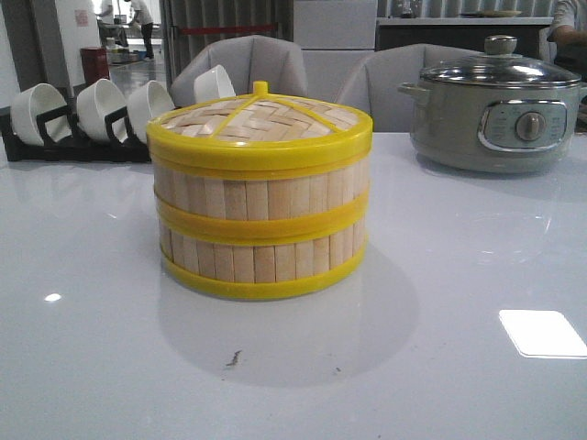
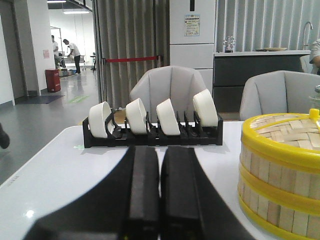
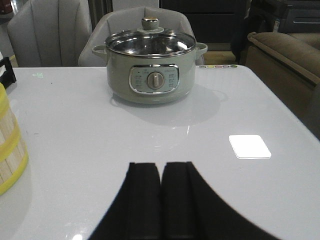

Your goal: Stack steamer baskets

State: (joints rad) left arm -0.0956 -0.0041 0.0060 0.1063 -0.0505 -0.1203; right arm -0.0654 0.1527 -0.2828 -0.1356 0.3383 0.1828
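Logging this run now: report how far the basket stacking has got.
Done: the two steamer baskets stand stacked on the table, the woven lid on top. In hand: nothing; left gripper and right gripper both show jaws shut and empty, clear of the stack. Nothing visibly left.

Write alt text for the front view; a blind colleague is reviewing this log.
Two bamboo steamer baskets stand stacked mid-table under a woven lid. A rack of white bowls sits behind on the left, a grey electric pot on the right.
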